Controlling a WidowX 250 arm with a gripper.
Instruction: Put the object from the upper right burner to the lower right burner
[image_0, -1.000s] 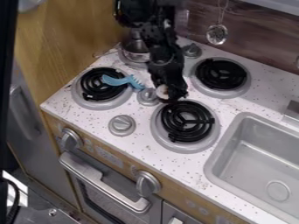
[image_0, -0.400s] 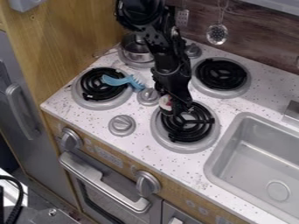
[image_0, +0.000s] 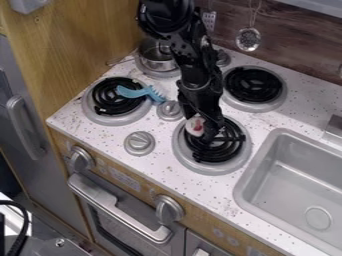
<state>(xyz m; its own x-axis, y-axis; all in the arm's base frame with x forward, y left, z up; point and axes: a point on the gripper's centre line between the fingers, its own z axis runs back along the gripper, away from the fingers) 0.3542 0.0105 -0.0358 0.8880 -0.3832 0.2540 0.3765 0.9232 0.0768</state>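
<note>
Small white-and-red object in my gripper at the lower right burner

The small rounded object (image_0: 195, 126), pale with a red patch, is between the fingers of my black gripper (image_0: 202, 131), which appears to be releasing it. It is at the back left part of the lower right burner (image_0: 212, 169); I cannot tell whether it touches the coils. I judge it light and fairly firm, perhaps a toy, with a smooth curved side that could slip or roll if pinched off-centre. The best hold is across its widest middle, with gentle, even pressure.

My black arm (image_0: 197, 65) enters from the top edge and slants down toward the right, wrist above the burner's rear edge, gripper pointing down at the coils.
</note>
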